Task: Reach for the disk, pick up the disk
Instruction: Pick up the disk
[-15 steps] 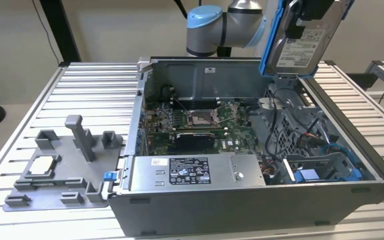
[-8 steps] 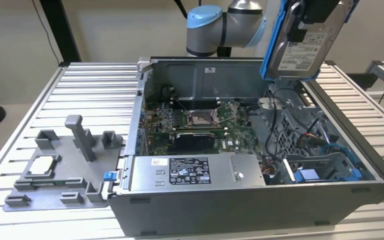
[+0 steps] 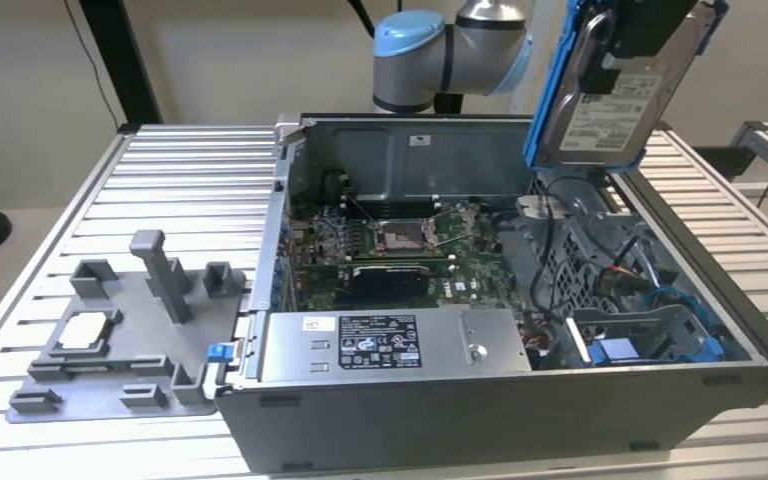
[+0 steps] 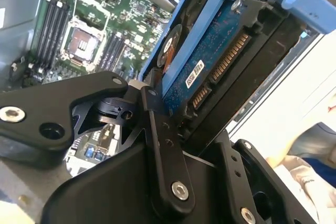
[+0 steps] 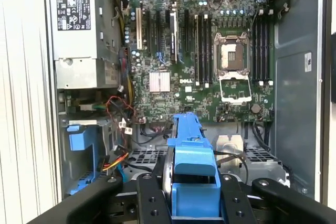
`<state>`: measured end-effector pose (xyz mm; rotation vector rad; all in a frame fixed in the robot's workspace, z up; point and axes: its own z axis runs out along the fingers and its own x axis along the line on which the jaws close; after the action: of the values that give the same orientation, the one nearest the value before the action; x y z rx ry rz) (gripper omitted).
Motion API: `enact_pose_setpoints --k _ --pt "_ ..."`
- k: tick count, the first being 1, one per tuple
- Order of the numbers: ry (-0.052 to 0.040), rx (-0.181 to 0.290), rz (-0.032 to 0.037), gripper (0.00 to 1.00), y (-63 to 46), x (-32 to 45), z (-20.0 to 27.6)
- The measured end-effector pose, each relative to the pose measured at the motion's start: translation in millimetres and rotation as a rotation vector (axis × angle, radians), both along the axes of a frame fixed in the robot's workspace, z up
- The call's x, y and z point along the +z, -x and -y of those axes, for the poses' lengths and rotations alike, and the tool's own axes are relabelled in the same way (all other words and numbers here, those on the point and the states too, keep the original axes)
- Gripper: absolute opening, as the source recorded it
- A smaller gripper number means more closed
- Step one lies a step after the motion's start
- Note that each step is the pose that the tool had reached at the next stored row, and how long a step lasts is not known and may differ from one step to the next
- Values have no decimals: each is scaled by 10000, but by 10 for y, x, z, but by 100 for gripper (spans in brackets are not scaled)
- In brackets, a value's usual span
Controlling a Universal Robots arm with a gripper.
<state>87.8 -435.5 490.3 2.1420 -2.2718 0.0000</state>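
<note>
Above the open computer case (image 3: 491, 400), jaws clamped on the disk (image 3: 611, 100); lifted clear, hanging upright.

The top of the disk (image 3: 611, 95) is cut off by the exterior view's upper edge, and part of its label is covered by the black gripper (image 3: 640, 35). In the second wrist view, the disk's lower end is hidden behind the fingers (image 4: 163, 145). A blurred sleeve (image 4: 315, 145) is cropped at that picture's edge.

Open computer case (image 3: 491, 400), motherboard (image 5: 210, 66), grey fixture (image 3: 104, 340)
</note>
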Motion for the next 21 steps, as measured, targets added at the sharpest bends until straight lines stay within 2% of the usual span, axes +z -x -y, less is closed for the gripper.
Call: enact_pose_setpoints --k 13,21 --pt "0 0 0 0 0 -2 250" --pt "0 0 0 0 0 -3 353"
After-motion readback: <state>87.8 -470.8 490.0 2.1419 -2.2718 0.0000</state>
